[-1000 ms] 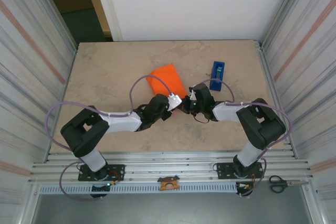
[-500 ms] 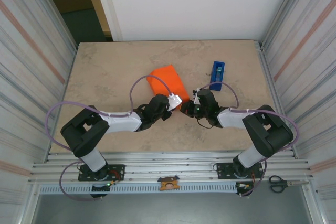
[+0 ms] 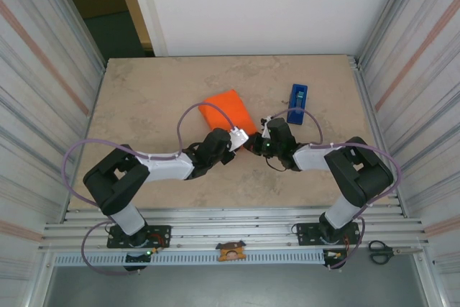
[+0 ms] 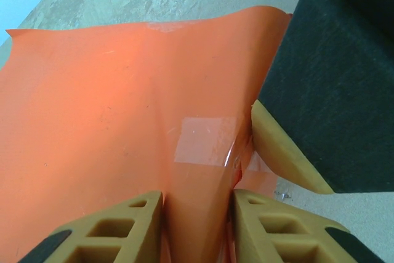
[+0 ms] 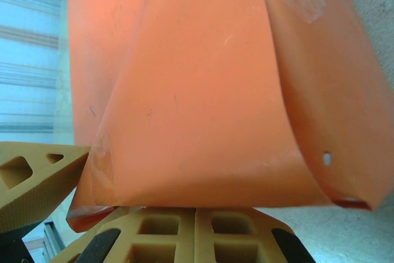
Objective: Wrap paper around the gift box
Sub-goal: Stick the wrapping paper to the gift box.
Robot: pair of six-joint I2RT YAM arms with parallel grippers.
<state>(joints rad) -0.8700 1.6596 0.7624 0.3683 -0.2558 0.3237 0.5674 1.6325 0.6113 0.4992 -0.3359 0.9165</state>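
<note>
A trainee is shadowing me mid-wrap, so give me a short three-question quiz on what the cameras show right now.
1. True or false: the blue tape dispenser lies on the left arm's side of the paper.
2. The right gripper is: A open wide; B shut; C gripping the tape dispenser.
3. What fills the gap between the fingers of the left gripper?
Key: 1 false; 2 B; 3 a fold of the paper.

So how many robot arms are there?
2. The left arm reaches in from the near left and the right arm from the near right. They meet at the near corner of the orange paper. None looks hidden.
</note>
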